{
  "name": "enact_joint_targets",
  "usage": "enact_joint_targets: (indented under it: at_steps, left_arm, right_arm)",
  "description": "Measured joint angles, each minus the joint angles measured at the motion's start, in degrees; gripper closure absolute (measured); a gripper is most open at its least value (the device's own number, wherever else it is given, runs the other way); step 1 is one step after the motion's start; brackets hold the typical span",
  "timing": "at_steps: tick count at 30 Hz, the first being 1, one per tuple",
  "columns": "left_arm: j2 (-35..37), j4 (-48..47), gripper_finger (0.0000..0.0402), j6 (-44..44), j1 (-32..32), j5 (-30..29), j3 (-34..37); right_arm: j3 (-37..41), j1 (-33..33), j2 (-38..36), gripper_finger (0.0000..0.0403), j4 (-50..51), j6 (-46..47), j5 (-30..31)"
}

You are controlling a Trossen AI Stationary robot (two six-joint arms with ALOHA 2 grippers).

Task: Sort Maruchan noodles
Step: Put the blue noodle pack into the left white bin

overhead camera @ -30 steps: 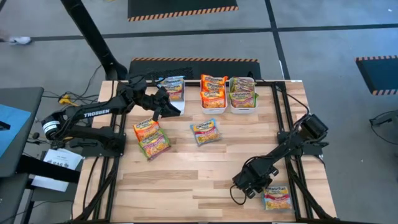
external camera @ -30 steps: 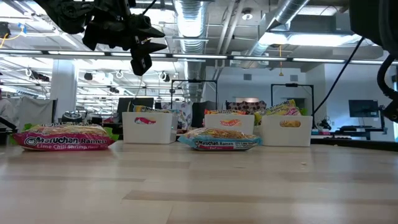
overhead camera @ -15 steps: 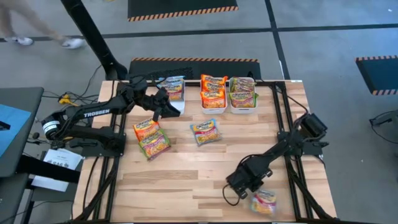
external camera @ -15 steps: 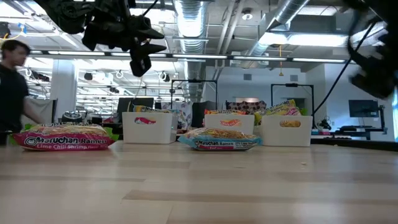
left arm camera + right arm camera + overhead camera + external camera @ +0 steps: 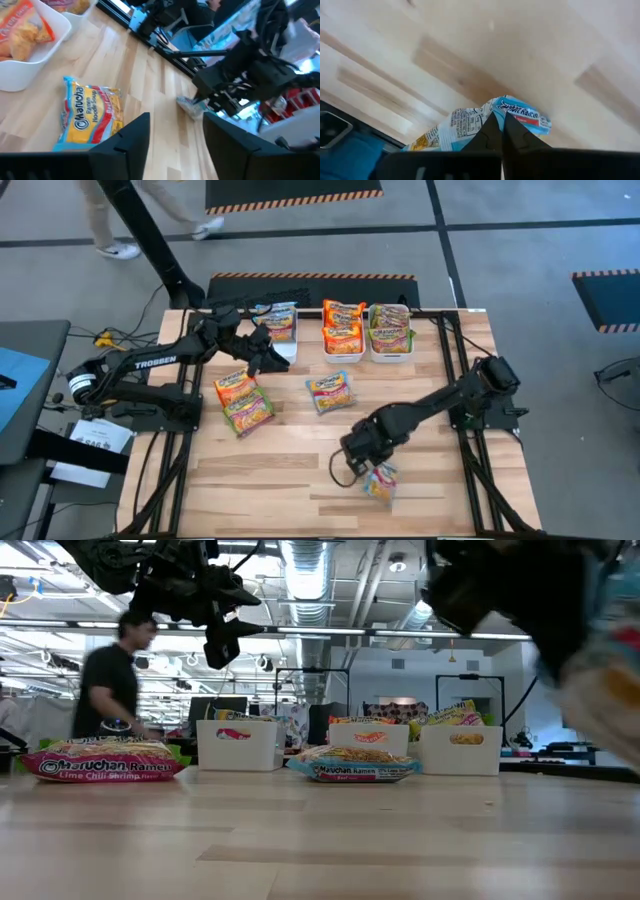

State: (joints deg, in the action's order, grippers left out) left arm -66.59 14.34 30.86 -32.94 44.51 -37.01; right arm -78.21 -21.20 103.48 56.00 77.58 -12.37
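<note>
**Right claw lifts a blue packet near the table's front edge**

The right claw (image 5: 372,472) is clamped tight on a blue-edged noodle packet (image 5: 381,483), which hangs from its fingertips (image 5: 496,131) above the bare boards, near the table's front edge and a little right of its middle. The left claw (image 5: 272,358) hovers high by the back-left bin, its two fingers (image 5: 127,142) standing apart with nothing between them.

Along the back edge of the table (image 5: 290,480) three white bins sit side by side. The left bin (image 5: 282,340) holds two blue-edged packets (image 5: 278,320). The middle bin (image 5: 342,350) holds orange packets (image 5: 343,325) stacked on each other. The right bin (image 5: 391,352) holds green-edged packets (image 5: 390,327), one propped above the rim as seen from table height.

Loose on the boards lie three more. Two rest touching each other near the left edge: an orange one (image 5: 234,389) and, just in front of it, a pink-banded lime chili shrimp packet (image 5: 250,413). A blue-and-red one (image 5: 331,391) lies flat in front of the middle bin, clear of it.

The table is pale wood planks with dark rails down both sides. Around it is grey concrete floor with black-and-yellow striped mats. Beyond the back edge a person (image 5: 110,680) in a dark top stands in a workshop of desks, monitors and exposed ceiling ducts.
</note>
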Motion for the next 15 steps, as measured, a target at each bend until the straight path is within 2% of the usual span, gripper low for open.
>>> enact_joint_targets:
  at_steps: [6, 15]
  left_arm:
    - [0.0, 0.1, 0.0187, 2.5, 1.2, -10.3, 0.0]
    - [0.0, 0.1, 0.0180, 9.4, 2.5, -10.8, 0.0]
  right_arm:
    - [-3.9, 5.7, 0.0, 0.0398, 0.5, -7.4, 3.7]
    - [-11.5, 16.1, 0.0, 0.0398, 4.1, -20.2, 9.9]
